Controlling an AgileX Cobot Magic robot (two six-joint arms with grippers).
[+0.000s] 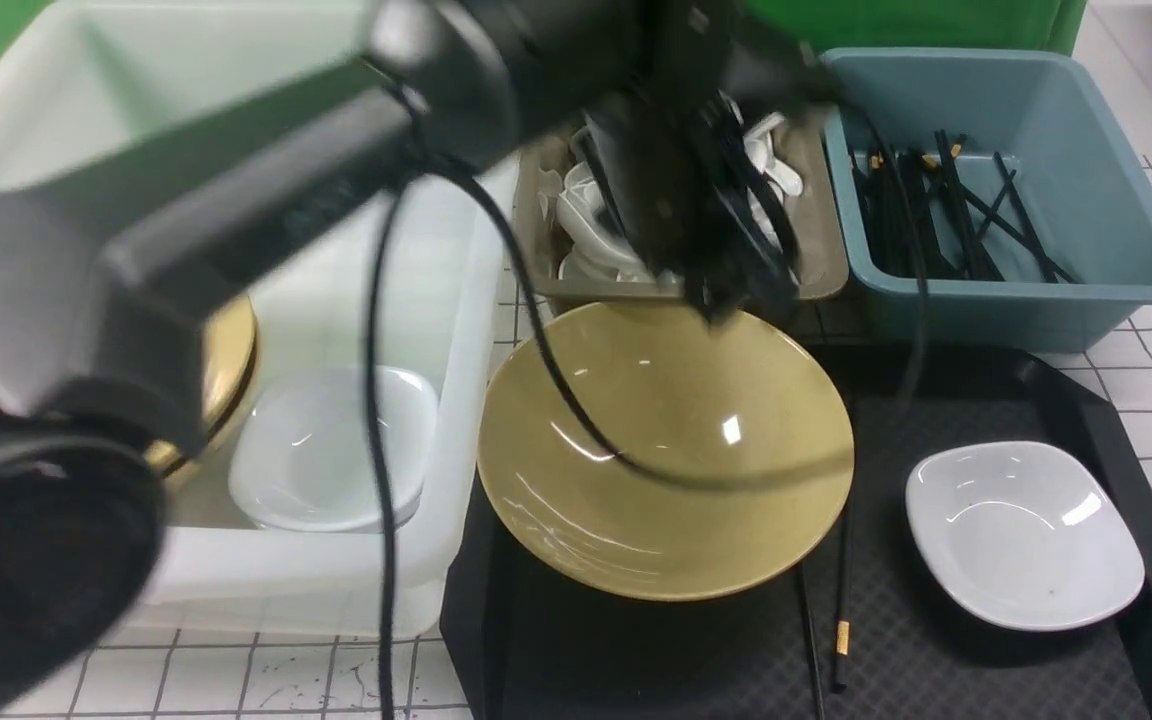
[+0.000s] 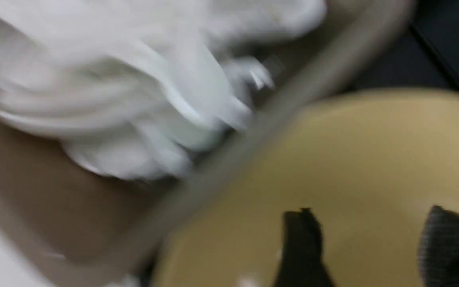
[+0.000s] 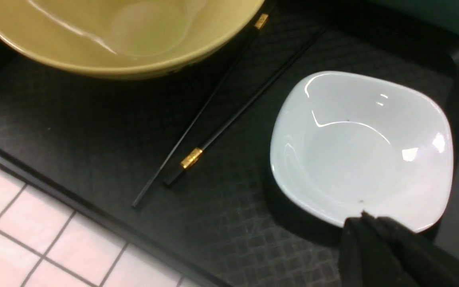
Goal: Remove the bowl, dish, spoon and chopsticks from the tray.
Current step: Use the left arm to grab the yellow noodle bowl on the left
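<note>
The yellow bowl (image 1: 666,450) sits on the left part of the black tray (image 1: 936,680). The black chopsticks (image 1: 841,600) lie beside it, partly under its rim. The white dish (image 1: 1024,533) sits at the tray's right. No spoon shows on the tray. My left gripper (image 1: 726,295) hangs open and empty over the bowl's far rim; in the blurred left wrist view it (image 2: 373,235) is above the bowl (image 2: 353,159). My right gripper (image 3: 363,217) is shut and empty at the near rim of the dish (image 3: 361,151), with the chopsticks (image 3: 213,131) and the bowl (image 3: 122,36) beyond.
A white tub (image 1: 456,300) at the left holds a white dish (image 1: 331,450) and a yellow bowl (image 1: 231,360). An olive tub (image 1: 826,270) behind the tray holds several white spoons (image 1: 586,220). A blue tub (image 1: 1116,200) holds black chopsticks (image 1: 946,210). My left arm crosses the view.
</note>
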